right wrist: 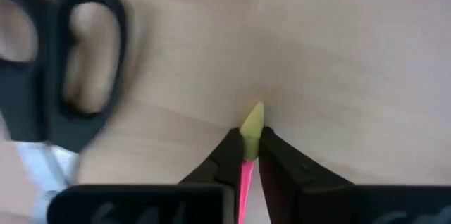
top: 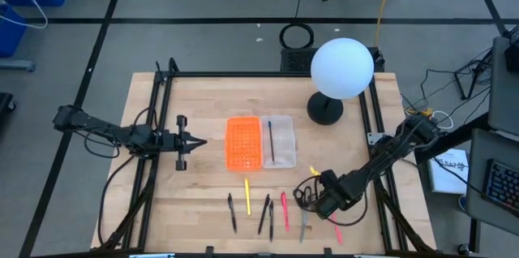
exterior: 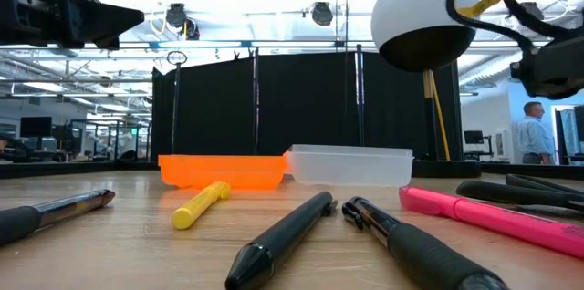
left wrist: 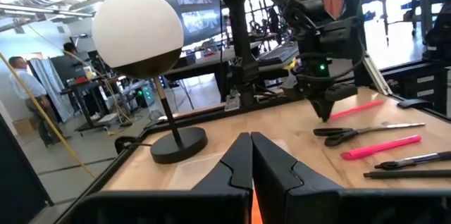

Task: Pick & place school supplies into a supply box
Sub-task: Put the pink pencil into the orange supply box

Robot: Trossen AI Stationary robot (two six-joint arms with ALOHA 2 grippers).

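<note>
Two arms on my screen, and the right gripper [top: 328,206] is down at the near right of the desk [top: 203,209], its fingers [right wrist: 224,155] pinching a thin pink pencil [right wrist: 246,175] with a yellowish tip poking out ahead of them. Just beside it lie the scissors [right wrist: 63,104], black handles close to my fingers, blades pointing to the near edge. Left of those I see the pink pen [top: 285,208], then a pair of black pens [top: 267,214], another black pen [top: 232,212], and a yellow pen [top: 247,185] a bit farther in. The supply box [top: 260,141] sits open mid-desk, orange half left, clear half right, with one black pen lying in the clear half. The white globe lamp [top: 341,68] stands at the far right, its dark base near the box's far right corner. My left gripper [top: 198,141] hovers left of the box, fingers [left wrist: 236,164] pressed together, holding nothing. There's bare wood between the box and the row of pens, and more along the near left.
</note>
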